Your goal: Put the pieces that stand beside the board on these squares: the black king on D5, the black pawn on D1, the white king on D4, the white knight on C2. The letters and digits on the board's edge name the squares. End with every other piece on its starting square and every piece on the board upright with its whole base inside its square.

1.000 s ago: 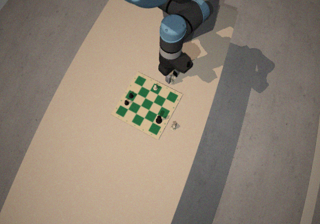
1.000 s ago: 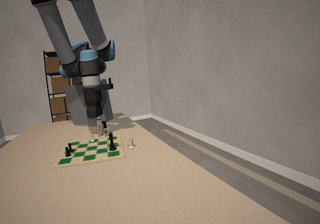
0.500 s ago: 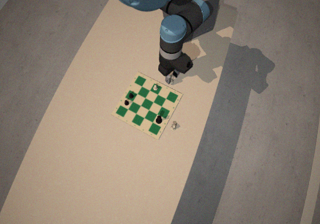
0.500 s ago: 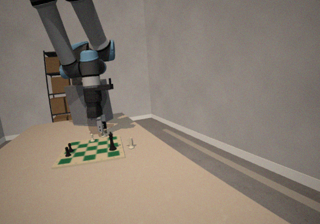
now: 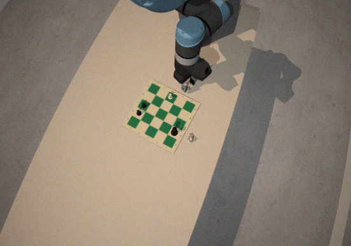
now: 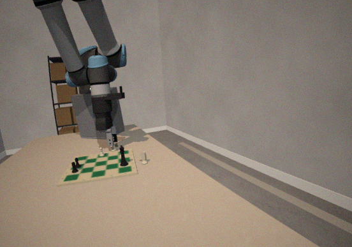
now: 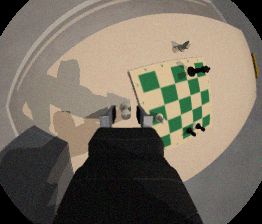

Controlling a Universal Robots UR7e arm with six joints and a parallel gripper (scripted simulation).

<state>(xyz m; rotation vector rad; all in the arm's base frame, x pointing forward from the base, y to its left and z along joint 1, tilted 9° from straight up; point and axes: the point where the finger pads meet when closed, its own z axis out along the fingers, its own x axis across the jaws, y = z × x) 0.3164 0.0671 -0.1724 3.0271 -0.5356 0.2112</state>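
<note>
The black king (image 5: 174, 131) (image 6: 124, 158) stands upright on D5 of the board (image 5: 124, 126) (image 6: 60, 183). A black pawn (image 5: 138, 112) (image 6: 74, 167) stands on D1. My gripper (image 7: 126, 111) (image 5: 185, 88) (image 6: 112, 143) is open, pointing down just outside the board's arm-side edge. A pale piece (image 7: 126, 109), apparently the white king, shows between the two fingertips in the wrist view; its outline is partly hidden in the top and exterior views, and whether a finger touches it cannot be seen. The white knight (image 5: 191, 138) (image 6: 144, 158) (image 7: 180, 46) stands on the table beside the board, near the black king.
A small white piece (image 5: 170, 95) (image 6: 101, 152) (image 7: 159, 118) stands on A3, close beside one fingertip. Another small black piece (image 5: 144, 105) (image 6: 77, 163) stands on C1, beside the black pawn. The arm's shadow falls on the table around the gripper.
</note>
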